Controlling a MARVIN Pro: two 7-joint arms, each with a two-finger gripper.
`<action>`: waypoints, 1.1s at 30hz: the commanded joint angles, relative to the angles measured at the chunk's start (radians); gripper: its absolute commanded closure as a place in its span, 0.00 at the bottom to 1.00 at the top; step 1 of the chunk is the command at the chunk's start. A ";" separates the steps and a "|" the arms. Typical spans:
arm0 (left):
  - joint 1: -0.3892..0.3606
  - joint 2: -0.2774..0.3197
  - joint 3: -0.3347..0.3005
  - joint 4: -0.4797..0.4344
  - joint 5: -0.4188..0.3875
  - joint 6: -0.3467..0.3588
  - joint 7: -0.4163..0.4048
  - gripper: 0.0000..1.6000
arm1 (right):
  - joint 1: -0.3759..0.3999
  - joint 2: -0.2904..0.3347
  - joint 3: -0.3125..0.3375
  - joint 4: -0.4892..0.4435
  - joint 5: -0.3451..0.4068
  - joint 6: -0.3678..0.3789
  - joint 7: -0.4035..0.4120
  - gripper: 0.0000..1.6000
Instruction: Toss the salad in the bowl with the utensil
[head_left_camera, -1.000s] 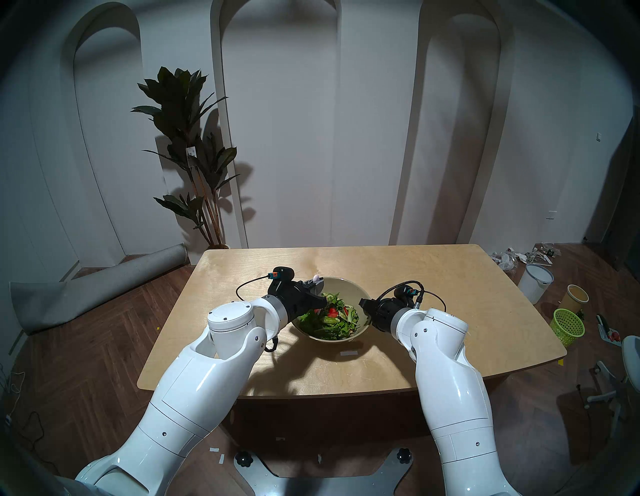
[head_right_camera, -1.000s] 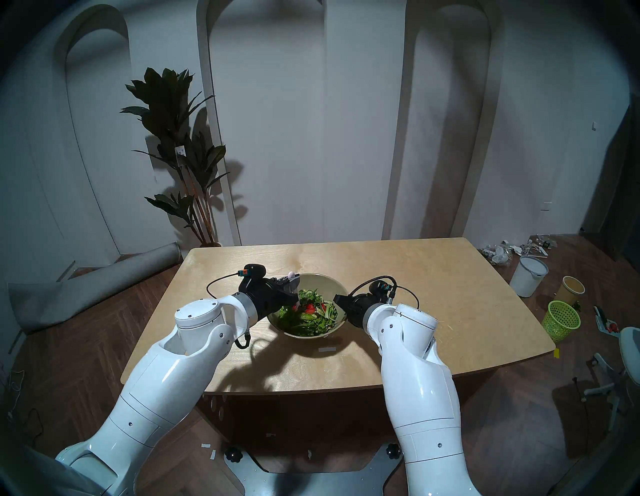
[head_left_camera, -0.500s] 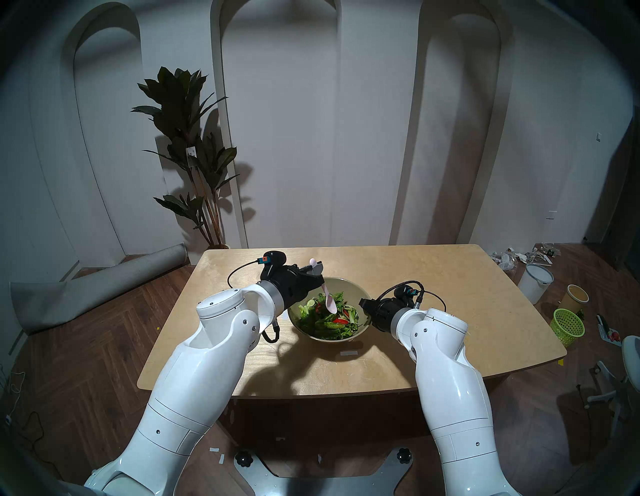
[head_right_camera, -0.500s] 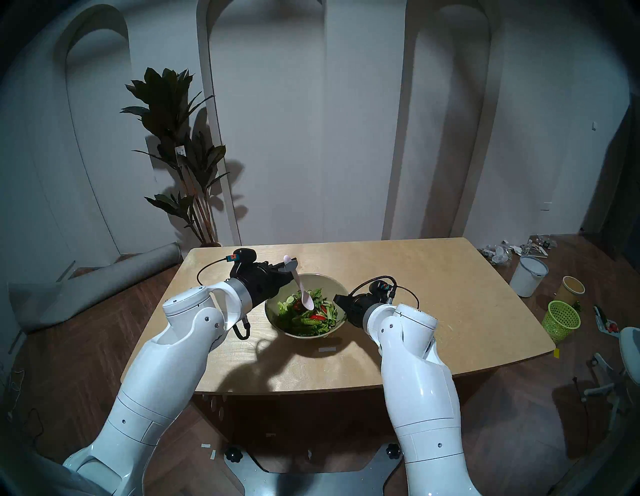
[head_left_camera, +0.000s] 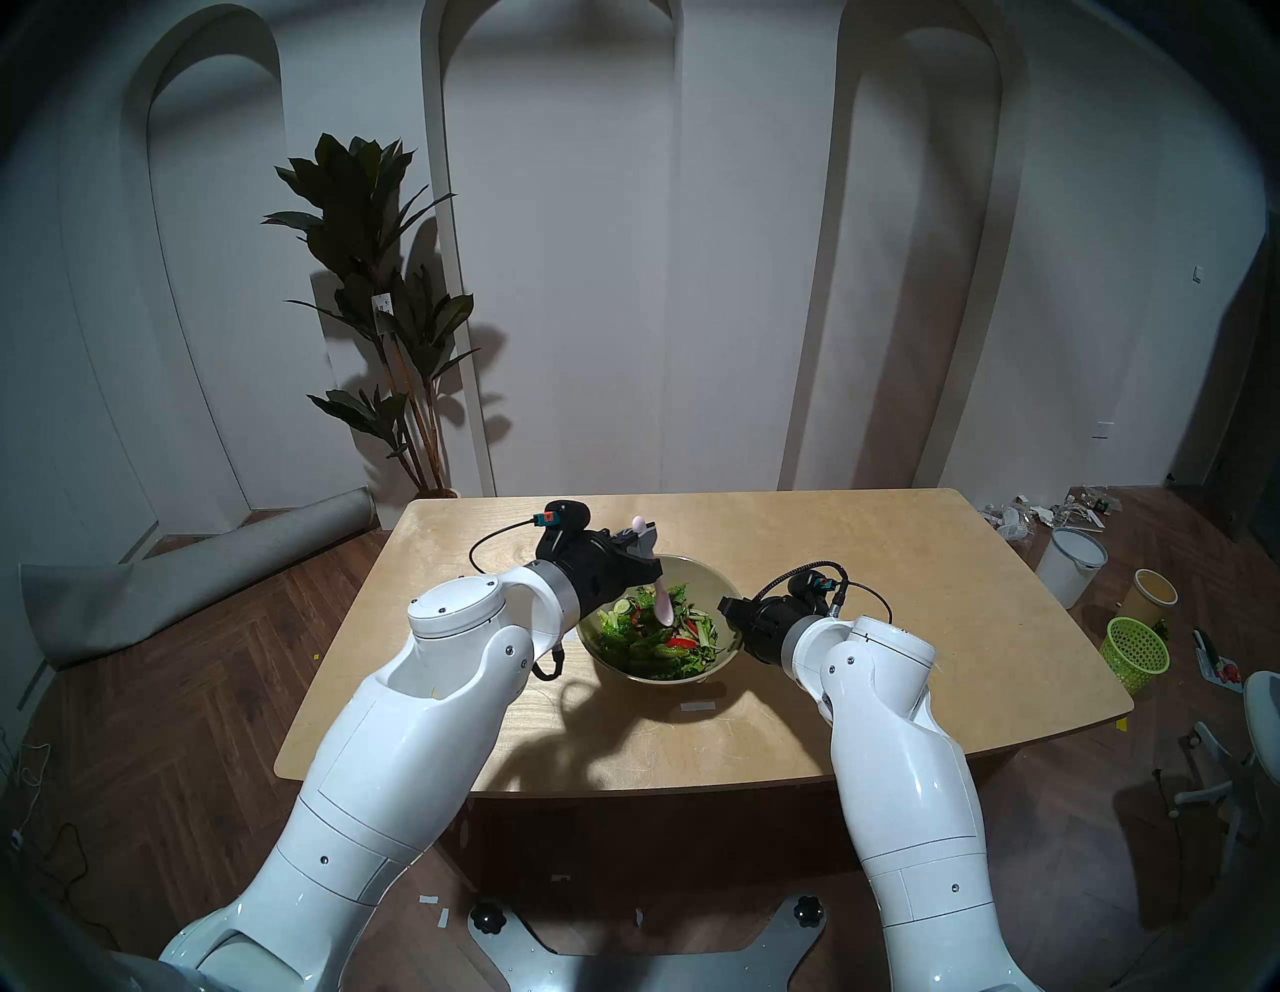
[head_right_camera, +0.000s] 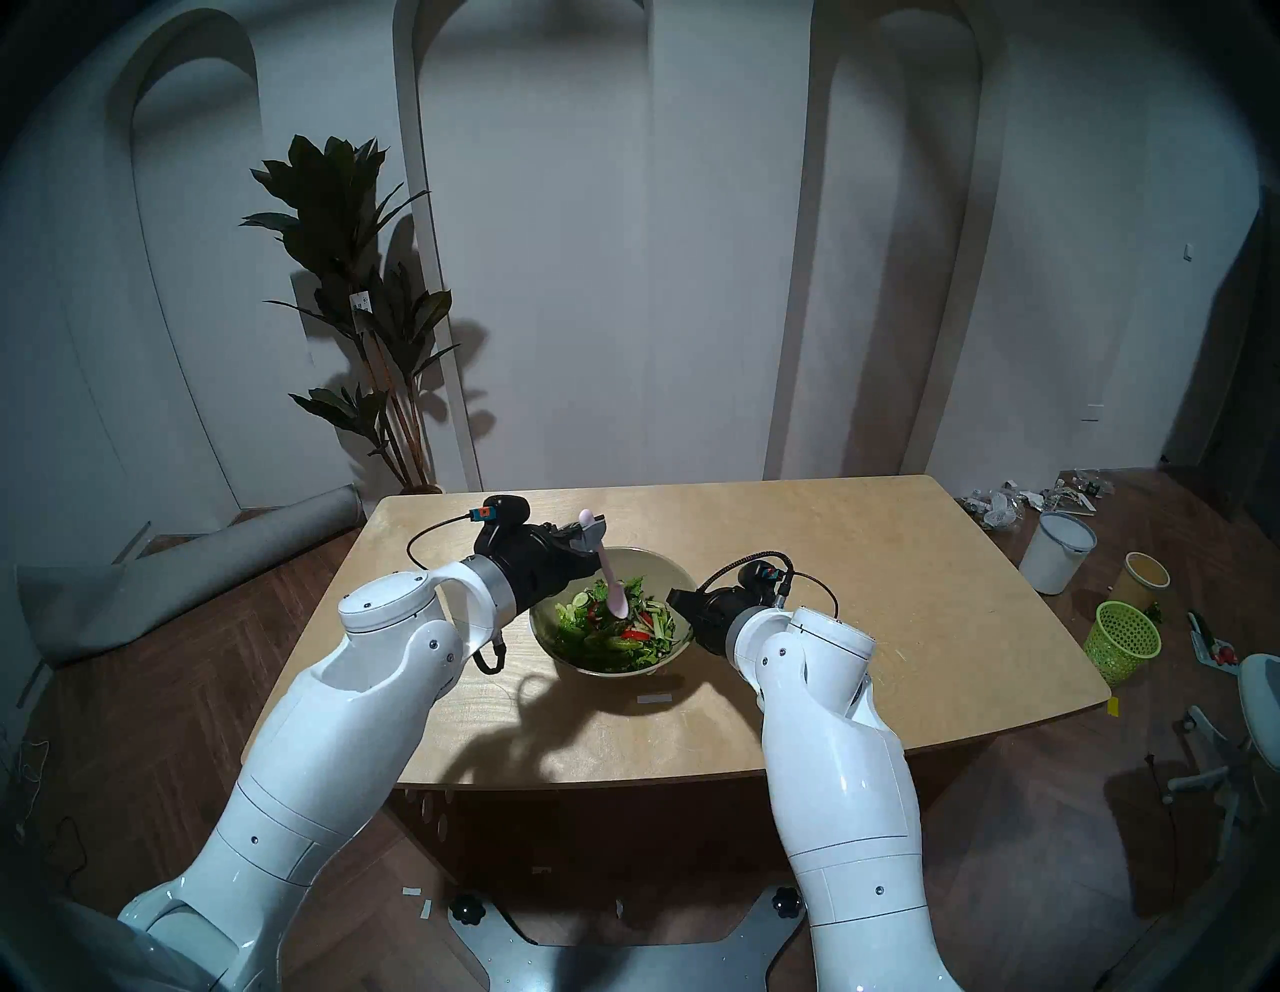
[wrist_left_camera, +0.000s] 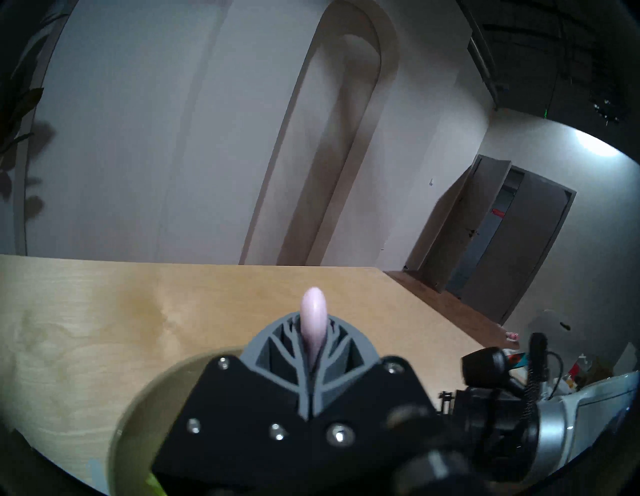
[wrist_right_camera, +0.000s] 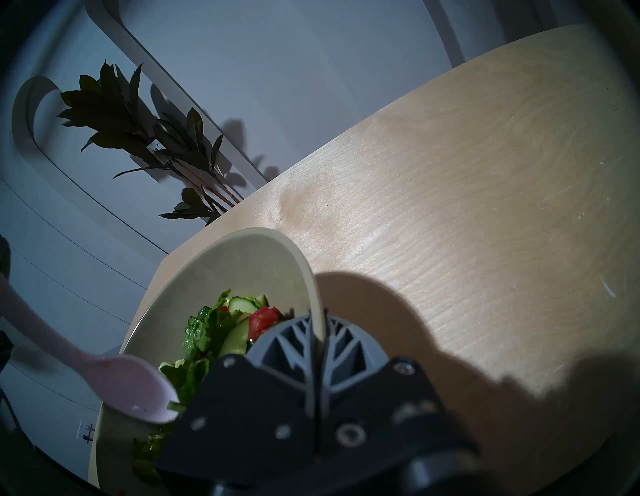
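Left gripper (head_left_camera: 641, 547) clamped on the handle of the pale pink plastic spoon (head_left_camera: 663, 607), grey ribbed fingers (wrist_left_camera: 341, 350) pressed flat against both sides, the handle's rounded end poking up between them in the left wrist view. Spoon tilted steeply, head hanging down toward 5 o'clock from the gripper, oval head low over the salad (head_left_camera: 651, 641) near the middle of the heap; touching the leaves or just clear of them, cannot tell. Red smear visible on the spoon head (wrist_right_camera: 131, 389) in the right wrist view.

Right gripper (wrist_right_camera: 317, 341) pinched on the bowl's rim at the 3 o'clock side, one finger inside the wall, the other outside, thin rim squeezed between.

Olive-beige bowl (head_left_camera: 699, 578) seated near the centre of the light wooden desk (head_left_camera: 866, 554), slightly toward the near edge. Salad heaped mainly in the near half: leafy greens, cucumber slices, pale stalks, red tomato pieces. Far inner wall bare.

Small strip of pale tape (head_left_camera: 698, 706) on the desk at 6 o'clock from the bowl, near but apart.

Off the desk, on the floor toward 3 o'clock: white bucket (head_left_camera: 1070, 564), tan cup (head_left_camera: 1153, 596), green mesh basket (head_left_camera: 1136, 654). Potted plant (head_left_camera: 388, 305) against the wall at 11 o'clock, grey roll (head_left_camera: 201, 575) lying on the floor at 9 o'clock.
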 joint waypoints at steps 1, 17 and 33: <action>-0.104 0.009 -0.026 0.004 0.044 -0.036 -0.046 1.00 | 0.009 0.000 0.001 -0.021 0.002 -0.002 0.003 1.00; -0.247 -0.030 0.002 0.267 0.080 -0.071 -0.270 1.00 | 0.009 0.000 0.001 -0.022 0.002 -0.001 0.002 1.00; -0.343 0.006 0.058 0.393 0.131 -0.155 -0.456 1.00 | 0.009 0.000 0.001 -0.022 0.002 -0.001 0.002 1.00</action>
